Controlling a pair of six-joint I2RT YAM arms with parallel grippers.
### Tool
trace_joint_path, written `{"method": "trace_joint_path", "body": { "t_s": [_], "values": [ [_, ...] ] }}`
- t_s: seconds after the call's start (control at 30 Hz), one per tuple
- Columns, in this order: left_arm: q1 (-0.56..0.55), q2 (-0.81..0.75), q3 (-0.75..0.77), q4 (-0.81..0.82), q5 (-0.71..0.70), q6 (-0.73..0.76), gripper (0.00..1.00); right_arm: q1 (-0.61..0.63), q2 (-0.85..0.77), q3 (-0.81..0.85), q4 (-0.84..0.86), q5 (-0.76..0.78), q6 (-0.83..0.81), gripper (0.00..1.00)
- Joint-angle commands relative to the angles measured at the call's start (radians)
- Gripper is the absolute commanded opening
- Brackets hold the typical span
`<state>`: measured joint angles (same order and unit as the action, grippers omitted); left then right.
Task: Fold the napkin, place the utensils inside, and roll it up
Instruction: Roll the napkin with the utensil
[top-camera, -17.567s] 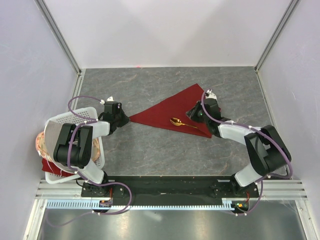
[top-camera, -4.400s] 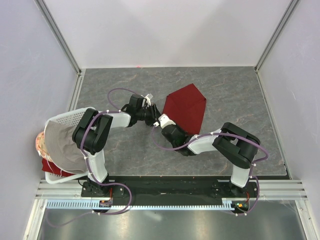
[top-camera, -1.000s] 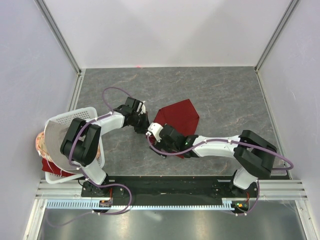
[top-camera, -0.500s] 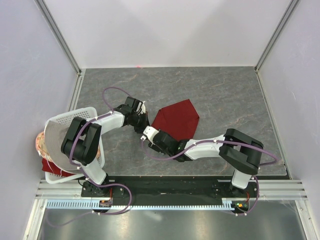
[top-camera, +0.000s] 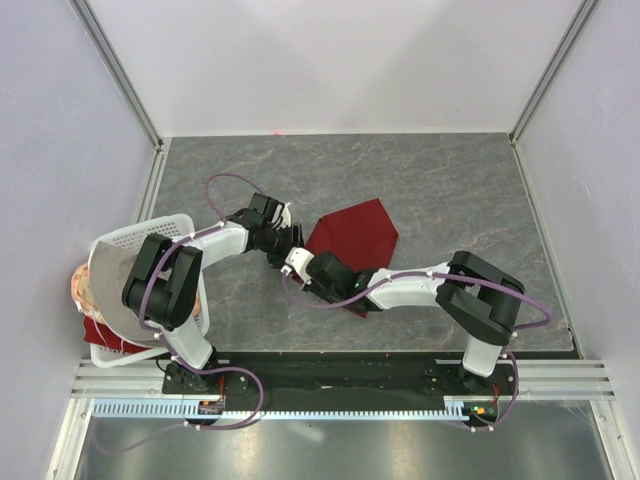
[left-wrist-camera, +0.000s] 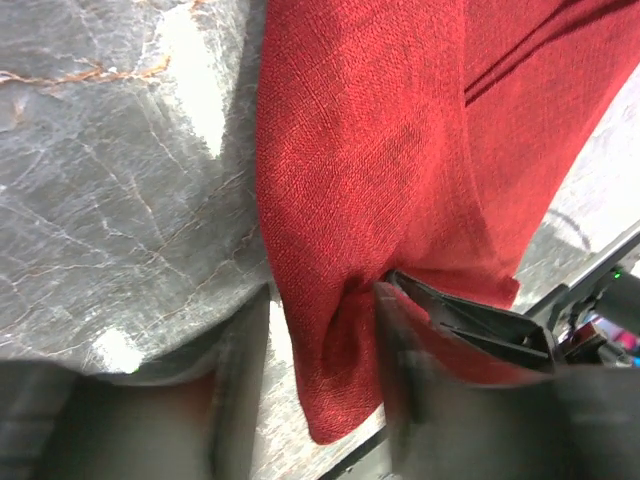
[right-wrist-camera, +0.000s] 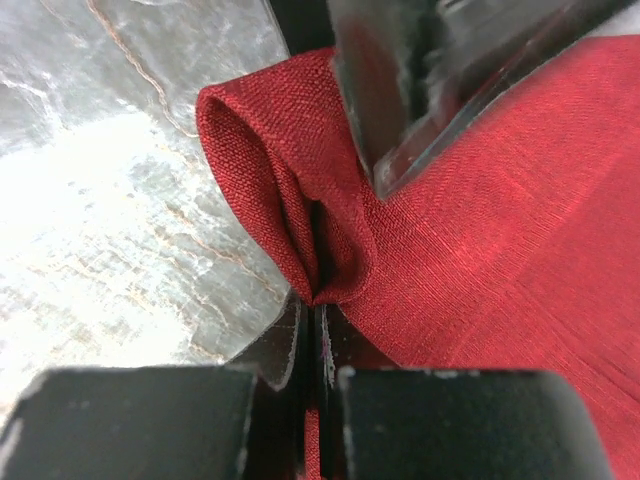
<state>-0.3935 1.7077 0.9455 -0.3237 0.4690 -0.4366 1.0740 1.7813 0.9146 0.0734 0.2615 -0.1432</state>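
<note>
The right hand (right-wrist-camera: 315, 310) clamps the rolled left edge of the napkin (top-camera: 355, 232) lying on the surface (top-camera: 450, 180), while the left hand (left-wrist-camera: 320, 300) stands apart astride that fold, so one slipping pinch could let the roll unwind and spill utensils, none visible now

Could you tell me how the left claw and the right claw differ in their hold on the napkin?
The left claw has its fingers apart, straddling the napkin at its folded edge; the right claw has them closed, pinching a fold. The left claw reaches in from the left; the right claw from the near right. Both work at one napkin corner.
</note>
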Motion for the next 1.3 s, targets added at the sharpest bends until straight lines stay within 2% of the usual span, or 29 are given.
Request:
{"method": "trace_joint_path", "body": {
  "t_s": [0.0, 0.07, 0.27, 0.5, 0.6, 0.8, 0.93, 1.27],
  "values": [
    [0.008, -0.078, 0.038, -0.002, -0.081, 0.035, 0.67, -0.071, 0.0, 0.082, -0.201, -0.304, 0.062, 0.0],
    [0.008, -0.112, 0.021, 0.018, -0.116, 0.033, 0.73, -0.114, 0.001, 0.11, -0.266, -0.423, 0.079, 0.0],
    [0.007, -0.201, -0.086, 0.128, -0.24, 0.013, 0.78, -0.235, 0.032, 0.191, -0.351, -0.723, 0.131, 0.0],
    [0.007, -0.371, -0.304, 0.369, -0.208, 0.004, 0.8, -0.344, 0.107, 0.251, -0.408, -0.965, 0.157, 0.0],
    [0.007, -0.46, -0.382, 0.463, -0.176, 0.012, 0.81, -0.384, 0.145, 0.268, -0.423, -1.03, 0.183, 0.0],
    [0.001, -0.511, -0.467, 0.569, -0.06, 0.045, 0.87, -0.446, 0.224, 0.302, -0.442, -1.11, 0.214, 0.0],
    [-0.025, -0.502, -0.485, 0.581, -0.017, 0.079, 0.89, -0.471, 0.263, 0.31, -0.443, -1.144, 0.235, 0.0],
    [-0.105, -0.487, -0.511, 0.56, -0.021, 0.139, 0.9, -0.488, 0.27, 0.314, -0.442, -1.15, 0.248, 0.0]
  ]
}}
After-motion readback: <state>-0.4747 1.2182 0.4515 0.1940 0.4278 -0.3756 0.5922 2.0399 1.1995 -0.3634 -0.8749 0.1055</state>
